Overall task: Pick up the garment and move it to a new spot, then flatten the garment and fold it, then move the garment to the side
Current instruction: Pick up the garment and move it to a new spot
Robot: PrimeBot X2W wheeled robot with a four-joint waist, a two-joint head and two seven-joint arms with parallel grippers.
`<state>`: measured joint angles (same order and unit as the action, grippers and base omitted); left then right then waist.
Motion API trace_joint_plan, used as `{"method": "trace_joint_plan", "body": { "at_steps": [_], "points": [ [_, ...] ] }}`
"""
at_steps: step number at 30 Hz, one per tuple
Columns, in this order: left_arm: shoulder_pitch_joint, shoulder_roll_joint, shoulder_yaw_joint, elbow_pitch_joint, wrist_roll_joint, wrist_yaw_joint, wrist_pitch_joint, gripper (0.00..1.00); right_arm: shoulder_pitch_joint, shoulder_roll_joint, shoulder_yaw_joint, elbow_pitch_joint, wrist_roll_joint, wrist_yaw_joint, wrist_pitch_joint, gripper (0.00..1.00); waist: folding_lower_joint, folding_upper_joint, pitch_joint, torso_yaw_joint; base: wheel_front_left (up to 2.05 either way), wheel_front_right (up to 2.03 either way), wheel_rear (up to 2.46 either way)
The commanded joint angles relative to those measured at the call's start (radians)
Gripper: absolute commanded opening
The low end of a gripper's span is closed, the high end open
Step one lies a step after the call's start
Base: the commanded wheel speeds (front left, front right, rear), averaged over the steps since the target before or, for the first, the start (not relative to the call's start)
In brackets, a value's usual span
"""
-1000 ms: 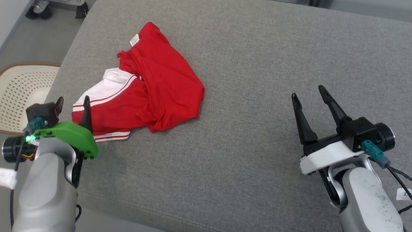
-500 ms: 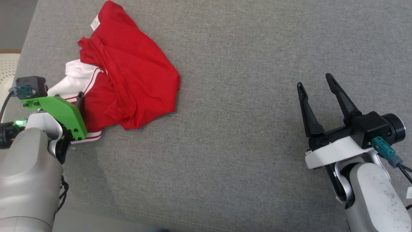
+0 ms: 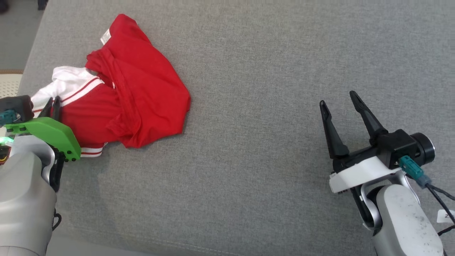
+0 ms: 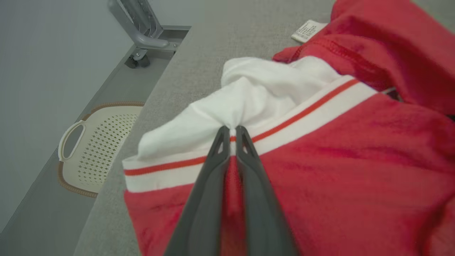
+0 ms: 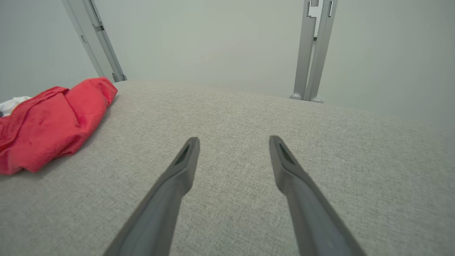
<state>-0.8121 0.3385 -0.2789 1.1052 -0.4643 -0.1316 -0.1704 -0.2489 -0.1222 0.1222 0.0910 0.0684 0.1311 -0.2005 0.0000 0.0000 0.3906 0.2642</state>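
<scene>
The garment (image 3: 138, 92) is a red shirt with a white, red-striped sleeve, lying crumpled at the left of the grey cushioned surface (image 3: 256, 64). My left gripper (image 3: 53, 104) is shut on the garment's white sleeve; in the left wrist view the two dark fingers pinch the white and red fabric (image 4: 256, 103) at the left gripper's tips (image 4: 231, 131). My right gripper (image 3: 339, 101) hovers open over bare surface far to the right of the garment, with nothing between its fingers (image 5: 185, 167). The right wrist view shows the garment (image 5: 49, 124) at the left edge.
A cream perforated basket (image 4: 89, 149) sits on the floor off the surface's left edge. Metal frame legs (image 5: 312, 53) stand beyond the far edge. The surface's front edge runs along the bottom of the head view.
My left gripper has gone from open beside the sleeve to shut on it. The head camera has shifted, so the whole picture has moved. The right gripper stays open.
</scene>
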Motion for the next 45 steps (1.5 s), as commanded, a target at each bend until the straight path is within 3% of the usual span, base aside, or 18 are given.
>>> {"method": "trace_joint_plan", "body": {
  "at_steps": [1,5,14,20,28,38,45],
  "points": [
    [-0.009,0.013,-0.002,-0.007,0.014,0.007,-0.038,0.00,0.015,0.007,0.005,0.012,0.009,-0.001,-0.012,1.00,0.0000,0.0000,-0.062,-0.011,0.00,0.00,0.00],
    [-0.011,0.027,-0.001,-0.075,0.037,0.010,-0.090,0.00,0.023,0.027,0.009,0.052,0.021,-0.001,-0.032,1.00,0.0000,0.0000,-0.132,-0.030,0.00,0.00,0.00],
    [0.121,0.044,0.055,-0.538,0.132,0.010,-0.093,0.00,0.039,0.059,0.000,0.116,0.044,-0.001,-0.060,1.00,0.0000,0.0000,-0.236,-0.102,0.00,0.00,0.00],
    [0.175,0.026,0.022,-0.712,0.152,0.003,-0.094,0.00,0.034,0.068,-0.012,0.138,0.063,-0.001,-0.064,1.00,0.0000,0.0000,-0.270,-0.172,0.00,0.00,0.00],
    [0.125,-0.018,-0.098,-0.793,0.140,0.001,-0.074,0.00,0.019,0.071,-0.017,0.116,0.101,-0.001,-0.065,1.00,0.0000,0.0000,-0.280,-0.303,0.00,0.00,0.00],
    [-0.047,-0.111,-0.307,-0.767,0.084,0.002,-0.079,0.00,-0.007,0.071,-0.010,0.106,0.139,-0.001,-0.065,1.00,0.0000,0.0000,-0.279,-0.483,0.00,0.00,0.00],
    [-0.249,-0.190,-0.305,-0.749,0.016,0.002,-0.097,0.00,-0.009,0.071,-0.022,0.101,0.149,-0.001,-0.065,1.00,0.0000,0.0000,-0.276,-0.543,0.00,0.00,0.00]
  ]
}}
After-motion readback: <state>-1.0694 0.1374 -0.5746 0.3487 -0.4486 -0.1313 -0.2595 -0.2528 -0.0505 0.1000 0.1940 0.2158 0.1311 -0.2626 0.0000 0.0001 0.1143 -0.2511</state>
